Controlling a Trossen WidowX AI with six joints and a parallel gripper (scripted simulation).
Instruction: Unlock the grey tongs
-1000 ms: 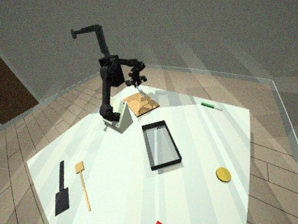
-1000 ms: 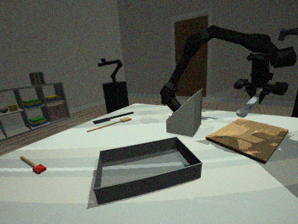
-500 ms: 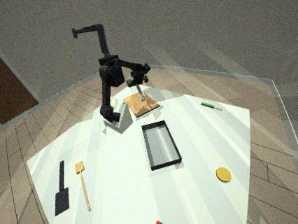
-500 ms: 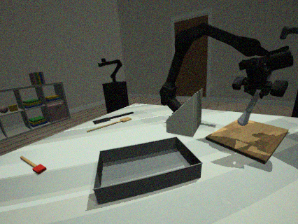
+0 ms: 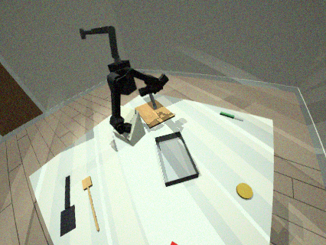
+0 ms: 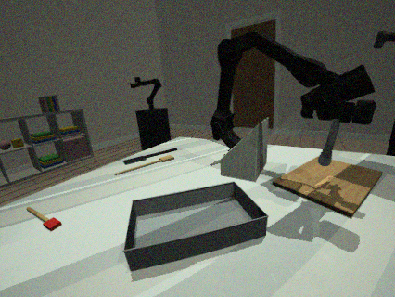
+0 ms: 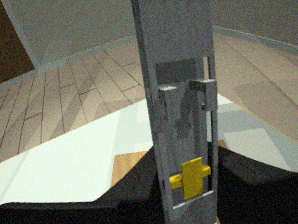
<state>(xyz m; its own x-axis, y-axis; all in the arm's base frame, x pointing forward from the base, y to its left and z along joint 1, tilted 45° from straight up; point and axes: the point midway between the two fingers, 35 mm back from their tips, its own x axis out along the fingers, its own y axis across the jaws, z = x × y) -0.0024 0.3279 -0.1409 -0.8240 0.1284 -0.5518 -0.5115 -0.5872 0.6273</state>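
The grey tongs (image 5: 154, 101) (image 6: 329, 141) (image 7: 182, 40) are in my gripper (image 5: 151, 90) (image 6: 336, 112) (image 7: 177, 147), which is shut on them. They stand steeply, with one end pointing down over the wooden board (image 5: 168, 114) (image 6: 301, 178) (image 7: 125, 167). The lower end is close to the board's surface; I cannot tell if it touches. In the wrist view the yellow lock piece (image 7: 192, 179) sits at the lower end of the slot, below two grey lugs. My fingers hide part of the tongs. The roasting tin (image 5: 183, 180) (image 6: 199, 251) has nothing across it.
A grey wedge-shaped block (image 5: 135, 132) (image 6: 246, 155) stands between the arm's base and the board. A black spatula (image 5: 68, 220), a wooden spatula (image 5: 87, 182), a red-headed tool (image 6: 52, 224), a green-handled tool (image 5: 226, 114) and a yellow disc (image 5: 244, 191) lie farther off.
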